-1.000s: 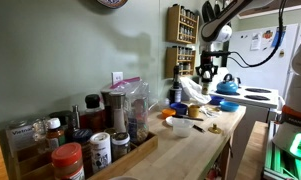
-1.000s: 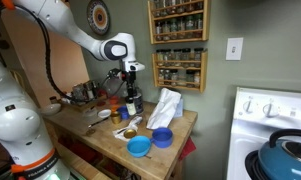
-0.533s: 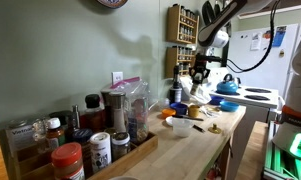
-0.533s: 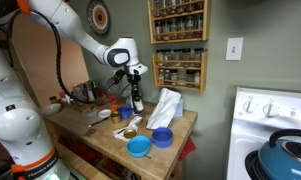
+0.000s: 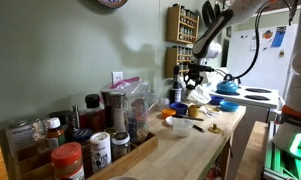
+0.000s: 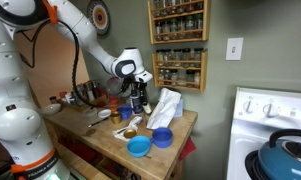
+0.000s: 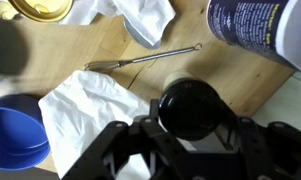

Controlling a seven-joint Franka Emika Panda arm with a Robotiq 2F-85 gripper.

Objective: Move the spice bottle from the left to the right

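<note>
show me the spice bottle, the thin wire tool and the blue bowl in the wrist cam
spice bottle (image 7: 193,108): wrist view, centre of its dark cap
thin wire tool (image 7: 145,58): wrist view, middle of its shaft
blue bowl (image 7: 8,140): wrist view, its inner wall

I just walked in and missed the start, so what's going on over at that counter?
A robot arm is handling a spice bottle. Its gripper appears closed around the bottle's dark cap, low over the wooden counter. In the wrist view, a white cloth, a wire whisk and a blue bowl lie close by. I can't tell whether the bottle stands on the counter or hangs just above it.
</note>
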